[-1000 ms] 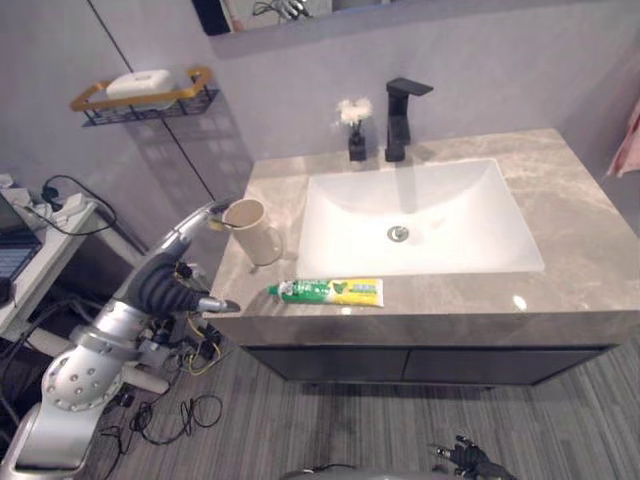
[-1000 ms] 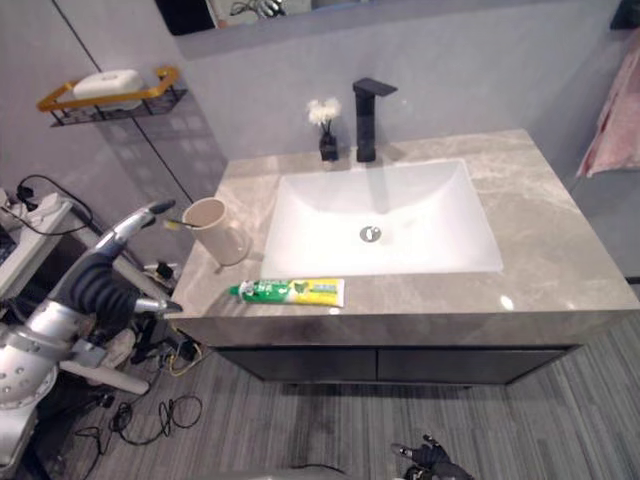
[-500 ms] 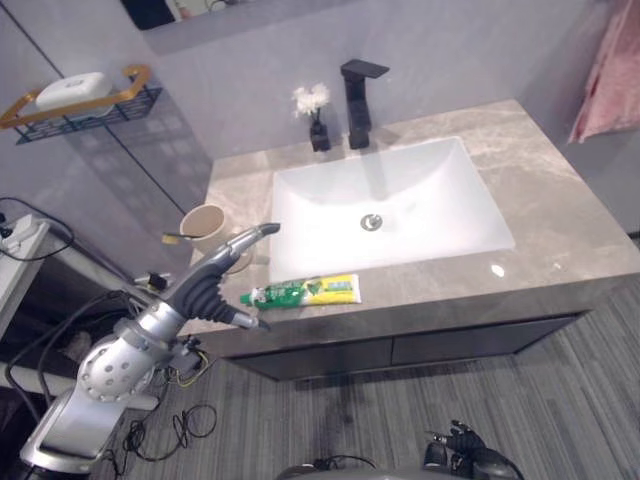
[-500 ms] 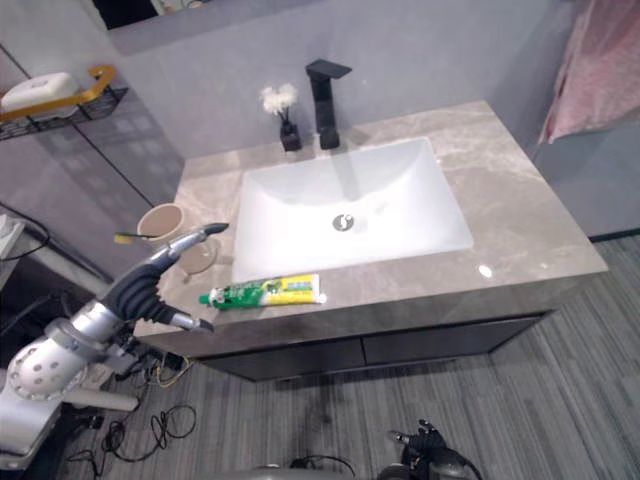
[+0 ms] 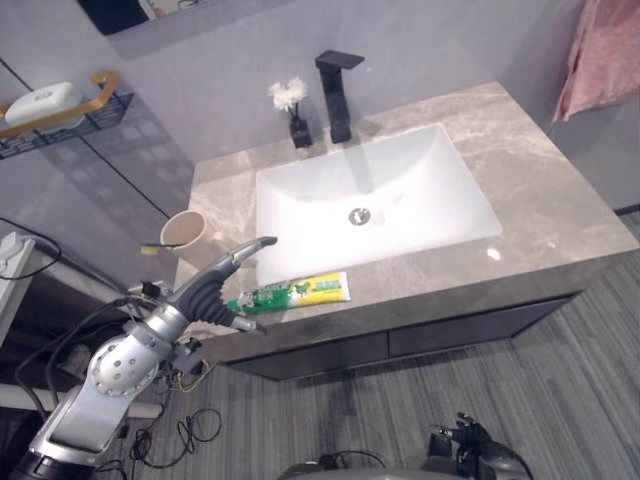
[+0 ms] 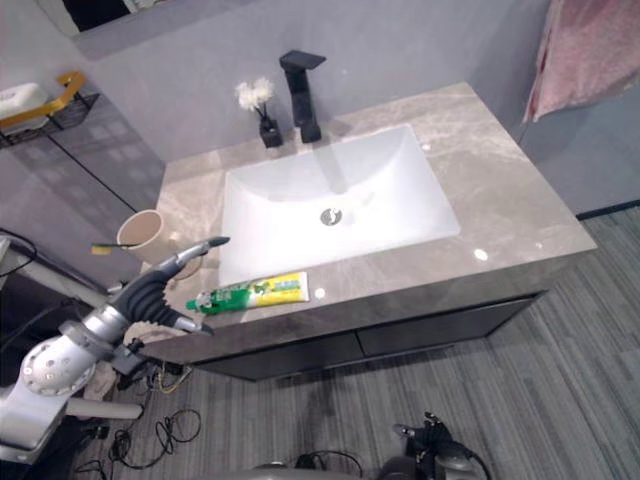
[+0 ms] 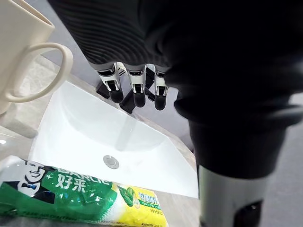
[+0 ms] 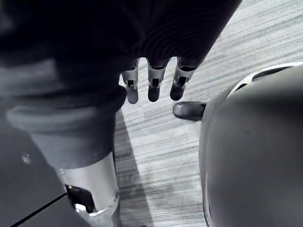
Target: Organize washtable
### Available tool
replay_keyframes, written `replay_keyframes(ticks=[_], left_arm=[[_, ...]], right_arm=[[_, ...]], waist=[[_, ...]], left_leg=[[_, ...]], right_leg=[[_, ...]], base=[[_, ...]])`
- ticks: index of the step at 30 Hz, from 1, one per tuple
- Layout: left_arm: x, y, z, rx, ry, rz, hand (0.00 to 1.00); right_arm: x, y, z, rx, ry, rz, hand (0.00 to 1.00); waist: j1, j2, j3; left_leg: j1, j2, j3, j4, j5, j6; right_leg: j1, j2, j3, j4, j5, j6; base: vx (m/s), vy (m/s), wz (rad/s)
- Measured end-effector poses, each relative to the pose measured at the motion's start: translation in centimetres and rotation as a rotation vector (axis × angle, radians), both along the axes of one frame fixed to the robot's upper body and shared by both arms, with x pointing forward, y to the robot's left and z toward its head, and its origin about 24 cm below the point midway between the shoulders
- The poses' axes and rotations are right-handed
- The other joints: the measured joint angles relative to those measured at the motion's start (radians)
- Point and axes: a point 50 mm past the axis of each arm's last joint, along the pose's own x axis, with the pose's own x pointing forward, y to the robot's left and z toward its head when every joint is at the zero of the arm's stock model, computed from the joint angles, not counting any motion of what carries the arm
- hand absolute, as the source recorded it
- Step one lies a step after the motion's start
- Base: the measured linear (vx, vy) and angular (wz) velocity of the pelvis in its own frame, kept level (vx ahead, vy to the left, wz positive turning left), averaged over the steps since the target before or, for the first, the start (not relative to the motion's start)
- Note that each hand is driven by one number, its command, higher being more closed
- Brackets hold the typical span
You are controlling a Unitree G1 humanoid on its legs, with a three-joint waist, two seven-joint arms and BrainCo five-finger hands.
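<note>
Silver left hand [image 5: 215, 285], fingers straight, hovers just beside the toothpaste tube [image 5: 292, 292].

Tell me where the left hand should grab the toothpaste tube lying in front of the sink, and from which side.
Take the toothpaste tube across its middle, coming down from above. It lies flat along the front edge of the counter, so its narrow width suits thumb and fingers. The left hand is beside its green end.

The worktop [image 5: 545, 205] carries one beige cup [image 5: 183, 231], one toothbrush [image 5: 150, 246], one green-and-yellow toothpaste tube [image 5: 290, 292], one black tap [image 5: 337, 85], one small vase [image 5: 298, 130] and one white basin [image 5: 300, 210]. One wall rack [image 5: 70, 105], one soap bar [image 5: 40, 101], one pink towel [image 5: 600, 50].
</note>
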Motion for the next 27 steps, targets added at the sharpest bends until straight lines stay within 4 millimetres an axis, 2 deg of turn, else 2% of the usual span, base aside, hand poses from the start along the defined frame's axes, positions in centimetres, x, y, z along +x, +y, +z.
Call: replay_keyframes(ticks=[9,15,20,27], left_arm=[[0.6,-0.1,-0.8,0.011,0.028,-0.002,0.00],[0.5,-0.6,-1.2,0.005,0.046,-0.025,0.00],[0.5,-0.7,-1.2,-0.015,0.055,-0.030,0.00],[0.3,-1.2,-1.7,-0.028,0.093,-0.067,0.00]], right_arm=[[0.5,-1.7,0.7,-0.052,-0.020,0.006,0.00],[-0.4,-3.1,0.9,-0.088,-0.003,-0.006,0.00],[-1.4,-3.3,0.7,-0.092,0.017,-0.015,0.00],[-1.2,-3.4,0.8,-0.086,0.001,-0.043,0.00]], waist=[[-0.044,0.041,0.025],[-0.052,0.077,0.040],[-0.059,0.081,0.042],[-0.076,0.088,0.053]], left_leg=[[-0.005,-0.008,-0.002,-0.014,-0.015,0.015],[-0.022,-0.015,0.012,-0.010,-0.014,0.015],[-0.034,-0.018,0.019,-0.010,-0.014,0.015],[-0.036,-0.021,0.025,-0.010,-0.014,0.015]], right_leg=[[-0.004,-0.003,-0.002,-0.025,0.029,0.001],[-0.031,-0.009,0.021,-0.028,0.042,0.011],[-0.042,-0.010,0.030,-0.034,0.049,0.012],[-0.054,-0.012,0.038,-0.035,0.054,0.011]], base=[[-0.03,0.034,0.00],[-0.05,0.027,-0.09],[-0.02,0.009,-0.06],[-0.01,0.005,-0.02]])
